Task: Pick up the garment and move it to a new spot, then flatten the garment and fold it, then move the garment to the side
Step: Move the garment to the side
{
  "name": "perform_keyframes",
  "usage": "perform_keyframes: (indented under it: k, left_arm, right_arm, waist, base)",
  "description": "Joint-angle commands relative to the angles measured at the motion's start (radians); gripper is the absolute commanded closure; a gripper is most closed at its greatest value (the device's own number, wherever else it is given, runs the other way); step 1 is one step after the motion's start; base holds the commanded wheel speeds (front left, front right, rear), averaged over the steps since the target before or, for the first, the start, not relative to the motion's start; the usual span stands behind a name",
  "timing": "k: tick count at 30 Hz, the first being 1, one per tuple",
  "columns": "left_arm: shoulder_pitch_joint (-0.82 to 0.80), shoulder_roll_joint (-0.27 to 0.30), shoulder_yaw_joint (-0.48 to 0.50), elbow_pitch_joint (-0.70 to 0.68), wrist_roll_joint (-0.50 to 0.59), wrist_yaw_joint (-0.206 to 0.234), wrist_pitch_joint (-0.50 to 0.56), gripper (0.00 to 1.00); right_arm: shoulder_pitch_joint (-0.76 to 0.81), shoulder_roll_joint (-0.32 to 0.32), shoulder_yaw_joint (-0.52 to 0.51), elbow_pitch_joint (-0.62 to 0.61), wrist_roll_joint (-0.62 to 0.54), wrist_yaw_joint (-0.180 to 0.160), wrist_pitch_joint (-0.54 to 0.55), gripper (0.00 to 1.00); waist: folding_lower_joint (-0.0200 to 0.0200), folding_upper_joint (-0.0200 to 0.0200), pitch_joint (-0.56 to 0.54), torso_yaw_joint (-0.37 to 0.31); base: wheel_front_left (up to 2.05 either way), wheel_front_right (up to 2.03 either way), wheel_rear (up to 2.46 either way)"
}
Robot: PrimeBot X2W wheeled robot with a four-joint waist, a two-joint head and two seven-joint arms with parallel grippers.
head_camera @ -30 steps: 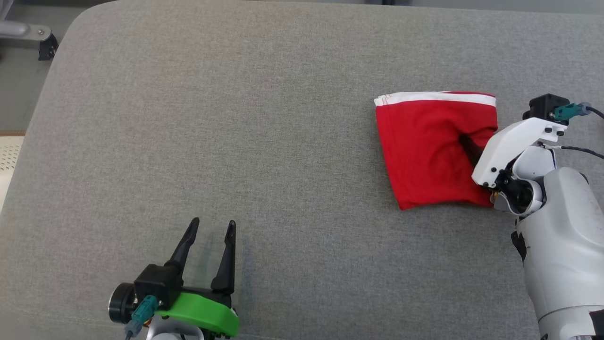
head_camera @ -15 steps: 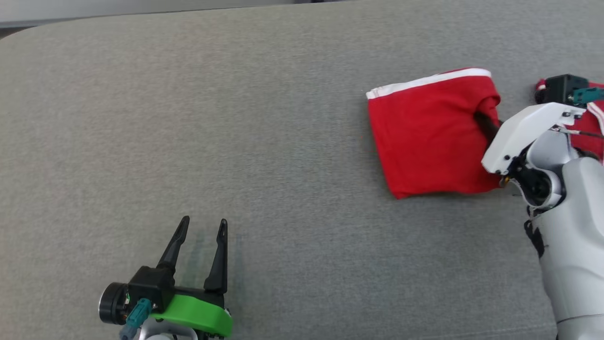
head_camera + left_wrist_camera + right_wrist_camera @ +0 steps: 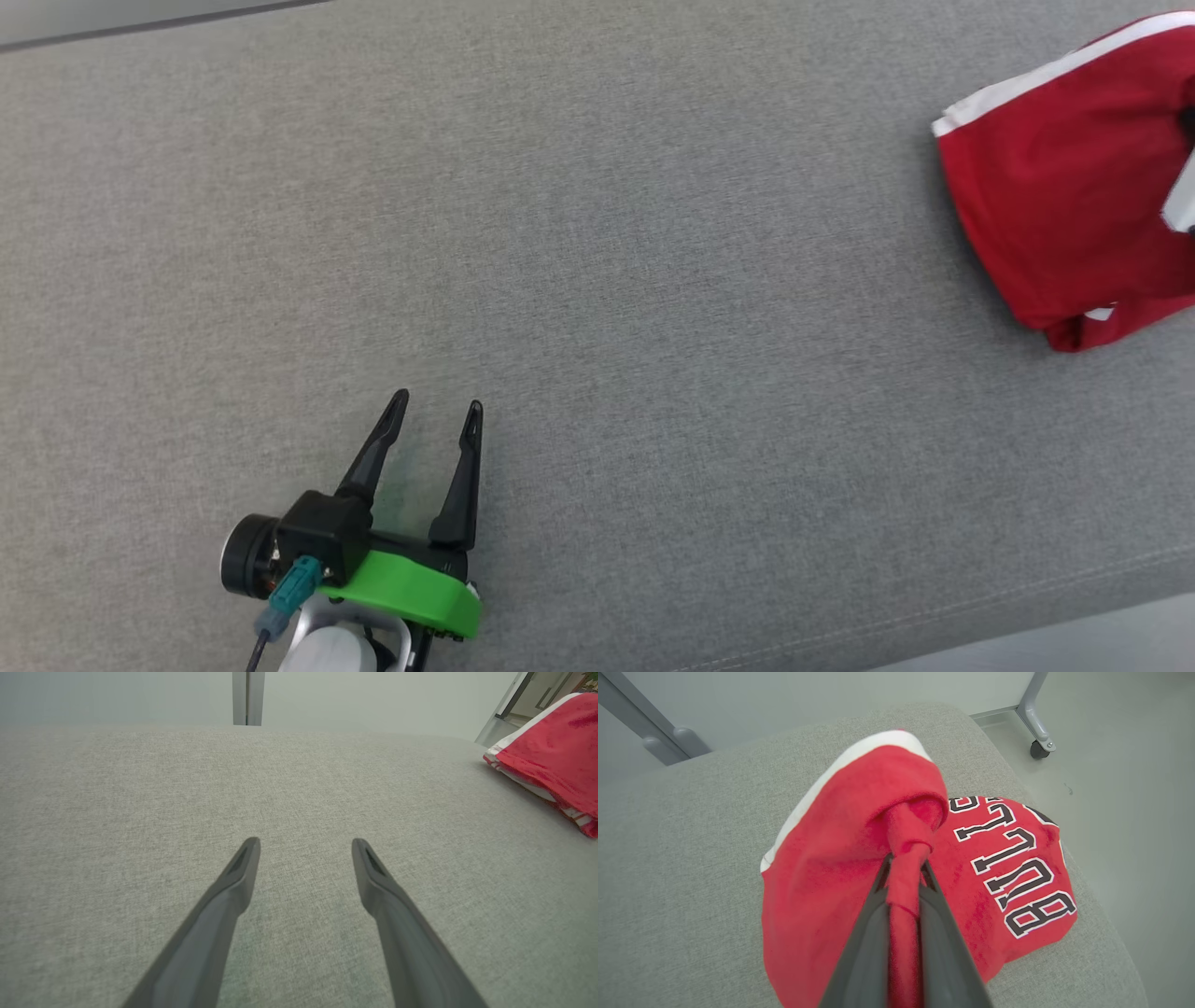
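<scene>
- The red jersey garment [image 3: 1055, 205] with a white band along one edge lay at the far right side of the grey fabric-covered counter [image 3: 653, 233], running past the right border of the head view.
- In the right wrist view the garment [image 3: 822, 868] sat close to a rounded corner of the counter [image 3: 668, 858]. Its upper layer was pulled up into a bunched ridge, and a lower layer showed black letters outlined in white.
- The right pincer [image 3: 906, 861] was clamped onto that bunched ridge, with red cloth squeezed between its two dark fingers.
- The left pincer [image 3: 439, 401] stood near the counter's front edge, left of the middle and well apart from the garment. Its fingers were spread wide with nothing between them.
- In the left wrist view the left pincer [image 3: 306, 842] pointed across the bare counter [image 3: 140, 788], with the garment [image 3: 556, 751] off at the upper right.
- A grey metal leg with a caster [image 3: 1038, 749] stood on the floor beyond the counter's corner.
</scene>
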Motion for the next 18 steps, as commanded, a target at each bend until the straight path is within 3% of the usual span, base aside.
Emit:
perform_keyframes:
  k: [1,3,4,5,11,14,18]
  left_arm:
    - [-0.007,0.004,0.004,0.007,-0.01,-0.002,-0.003,0.0]
    - [0.002,0.004,0.008,0.011,-0.011,-0.003,-0.003,0.0]
    - [0.006,0.004,0.011,0.013,-0.011,-0.003,-0.003,0.0]
    - [0.008,0.004,0.012,0.016,-0.008,-0.003,-0.003,0.0]
    - [0.014,0.004,0.03,0.017,-0.02,-0.004,-0.003,0.0]
    - [0.024,0.004,0.039,0.013,-0.026,-0.004,-0.003,0.0]
    - [0.05,0.004,0.056,0.003,-0.043,0.007,-0.003,0.0]
  right_arm:
    - [-0.016,-0.022,-0.011,0.01,-0.048,-0.001,0.018,1.0]
    - [-0.018,-0.048,-0.021,0.025,-0.108,-0.001,0.044,1.0]
    - [-0.018,-0.061,-0.028,0.026,-0.14,-0.001,0.047,0.72]
    - [-0.017,-0.078,-0.04,0.027,-0.176,-0.001,0.041,0.0]
    - [0.027,-0.102,-0.067,0.01,-0.343,-0.001,-0.088,0.0]
    - [0.051,-0.116,-0.047,-0.014,-0.364,-0.001,-0.136,0.0]
    - [0.112,-0.095,-0.031,-0.064,-0.298,-0.001,-0.226,0.0]
  waist:
    - [0.0,-0.0001,0.019,0.048]
    - [0.0,-0.0001,0.018,0.067]
    - [0.0,-0.0001,0.019,0.074]
    - [0.0,-0.0001,0.02,0.083]
    - [0.0,-0.0001,0.005,0.107]
    - [0.0,-0.0001,-0.019,0.11]
    - [0.0,-0.0001,-0.071,0.113]
  base:
    - [0.0,0.0,0.0]
    - [0.0,0.0,0.0]
    - [0.0,0.0,0.0]
    - [0.0,0.0,0.0]
    - [0.0,0.0,0.0]
    - [0.0,0.0,0.0]
    - [0.0,0.0,0.0]
